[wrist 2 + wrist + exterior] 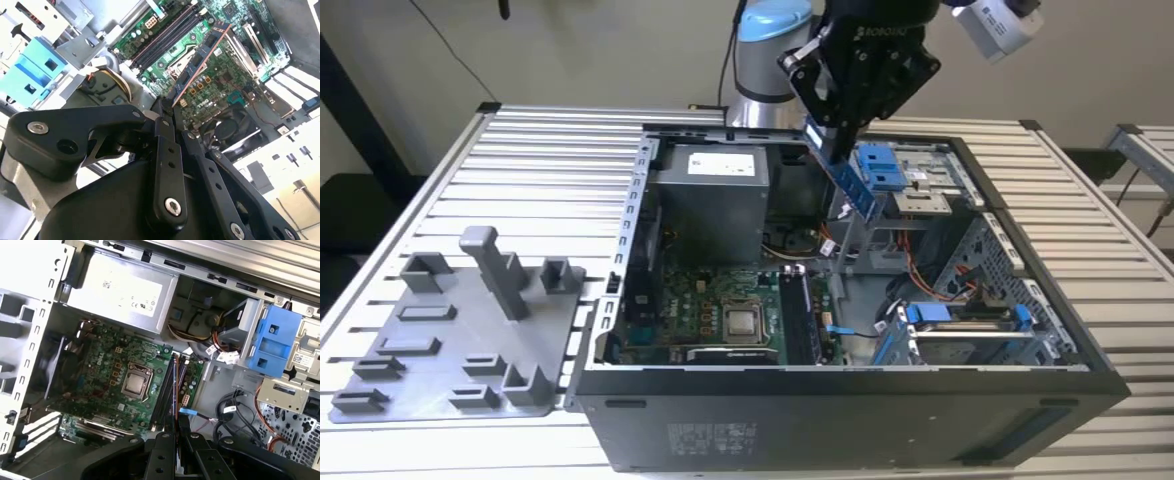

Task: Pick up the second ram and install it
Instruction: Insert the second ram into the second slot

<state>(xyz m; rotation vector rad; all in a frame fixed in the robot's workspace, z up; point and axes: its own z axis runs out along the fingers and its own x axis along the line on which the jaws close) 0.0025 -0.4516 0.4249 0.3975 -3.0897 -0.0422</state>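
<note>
Black fingers [162, 137] of the gripper [168, 106] pinch narrow partway along the ram [200, 59], which hangs tilted over the open case [854, 425], above the motherboard [107, 372] and clear of the slots [162, 395]. Gripped at one spot only, the ram could swing in the hold, meet a slot askew, and jam or bend. In the exterior view it sits close by the blue bracket [891, 165] and might clip it.

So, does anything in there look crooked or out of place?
Only the second ram: the gripper holds it in the air above the open computer case, slanted in the exterior view, not yet installed. Nothing looks spilled or broken.
</note>
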